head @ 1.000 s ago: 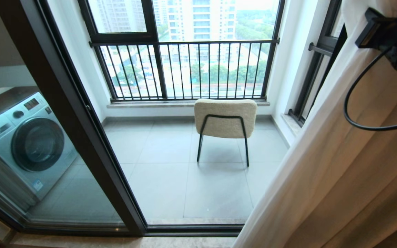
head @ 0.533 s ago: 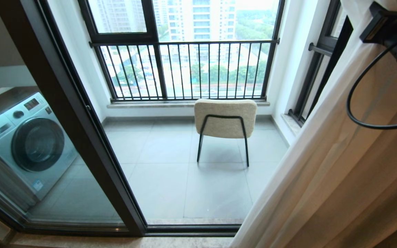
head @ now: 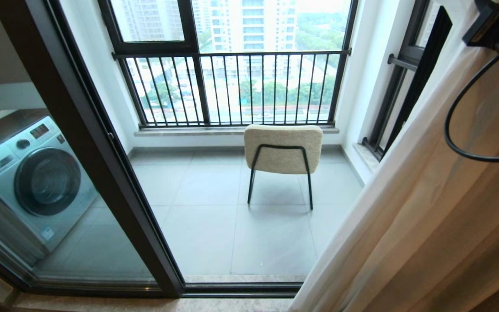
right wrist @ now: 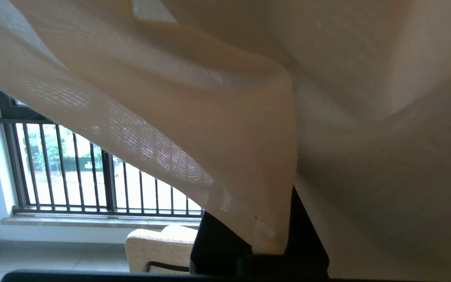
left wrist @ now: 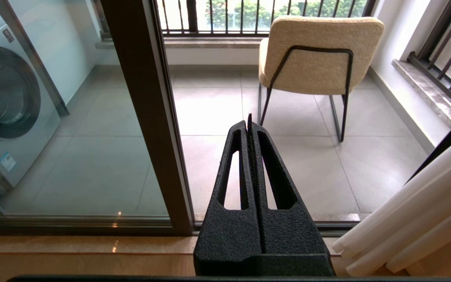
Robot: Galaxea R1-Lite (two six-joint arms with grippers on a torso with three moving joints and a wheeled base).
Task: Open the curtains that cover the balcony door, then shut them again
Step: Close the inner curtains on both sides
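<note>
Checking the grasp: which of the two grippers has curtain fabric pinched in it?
The right gripper, raised at the right: a fold of the sheer curtains is clamped between its fingers. The left gripper is shut on nothing.

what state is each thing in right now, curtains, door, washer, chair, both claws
curtains: pulled aside to the right, edge pinched in the right claw
balcony door: uncovered, the opening shows the balcony floor
washing machine: door shut, behind the glass
chair: upright on the balcony, back toward the robot
right claw: shut on curtain fabric
left claw: shut, empty, low before the door
</note>
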